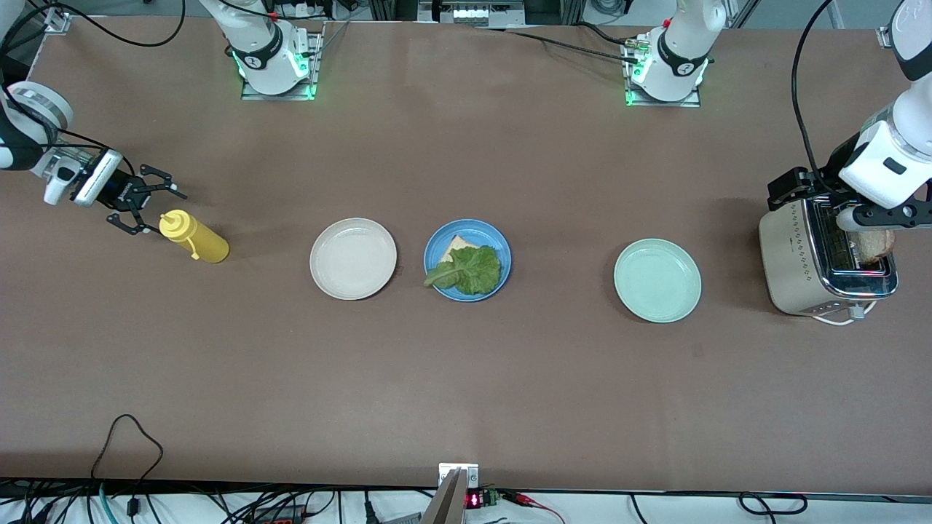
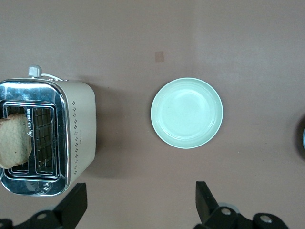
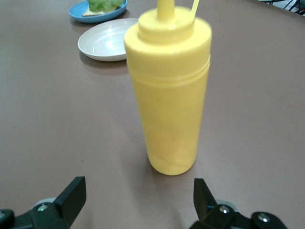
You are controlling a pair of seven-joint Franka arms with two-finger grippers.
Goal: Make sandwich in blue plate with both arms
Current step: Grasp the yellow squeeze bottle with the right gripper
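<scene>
Half-built sandwich on the blue plate, both arms out at the counter's ends

Mid-counter, the blue plate [image 1: 467,260] carries one bread slice [image 1: 453,247] under a lettuce leaf [image 1: 467,270], between a cream plate [image 1: 353,258] and a mint plate [image 1: 657,280]. The right gripper [image 1: 143,206], fingers spread wide and empty, sits just beside an upright yellow squeeze bottle [image 1: 194,236]. The left gripper [image 2: 140,202], fingers wide and empty, hangs over the toaster [image 1: 821,266] holding toast [image 1: 871,245].

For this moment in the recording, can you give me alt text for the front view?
A blue plate holding one bread slice topped with lettuce sits between a cream plate and a mint-green plate. The open right gripper faces a yellow squeeze bottle; the open left gripper hangs over a toaster holding bread.
</scene>
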